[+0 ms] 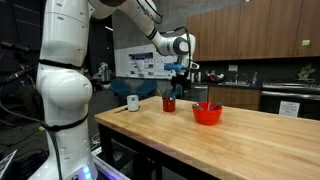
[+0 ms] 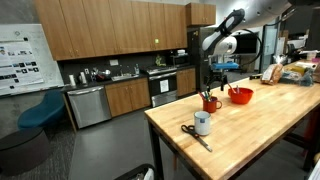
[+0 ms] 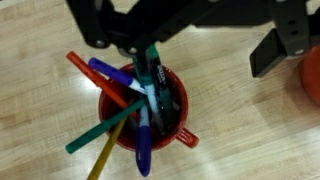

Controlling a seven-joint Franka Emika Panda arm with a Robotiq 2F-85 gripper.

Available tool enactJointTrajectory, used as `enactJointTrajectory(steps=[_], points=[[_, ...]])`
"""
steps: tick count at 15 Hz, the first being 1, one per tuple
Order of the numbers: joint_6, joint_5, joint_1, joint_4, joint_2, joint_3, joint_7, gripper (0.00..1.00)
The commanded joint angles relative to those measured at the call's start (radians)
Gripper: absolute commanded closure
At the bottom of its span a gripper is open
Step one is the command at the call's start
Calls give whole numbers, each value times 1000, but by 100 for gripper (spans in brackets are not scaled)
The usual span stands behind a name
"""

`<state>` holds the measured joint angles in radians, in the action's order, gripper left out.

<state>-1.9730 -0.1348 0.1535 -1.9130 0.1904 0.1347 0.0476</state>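
A red cup (image 3: 172, 132) holding several markers and pencils stands on the wooden table (image 3: 230, 120). In the wrist view my gripper (image 3: 200, 50) comes in from the top, with its jaws wide apart. The left finger is right above the cup, next to a dark green marker (image 3: 152, 65) that stands in the cup. The right finger (image 3: 275, 50) is well clear over bare wood. In both exterior views the gripper (image 1: 178, 78) (image 2: 218, 80) hangs just above the cup (image 1: 169, 103) (image 2: 211, 103).
A red bowl (image 1: 207, 114) (image 2: 240, 96) sits close beside the cup; its rim shows at the wrist view's right edge (image 3: 312, 75). A white mug (image 1: 133, 102) (image 2: 203, 123) and scissors (image 2: 192, 133) lie toward the table's end. Kitchen cabinets stand behind.
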Motion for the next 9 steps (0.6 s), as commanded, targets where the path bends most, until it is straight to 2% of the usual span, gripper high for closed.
enactJointTrajectory(steps=[1, 9], points=[[2, 0, 1, 1, -1, 0, -1, 0], [6, -4, 0, -7, -9, -1, -6, 0]])
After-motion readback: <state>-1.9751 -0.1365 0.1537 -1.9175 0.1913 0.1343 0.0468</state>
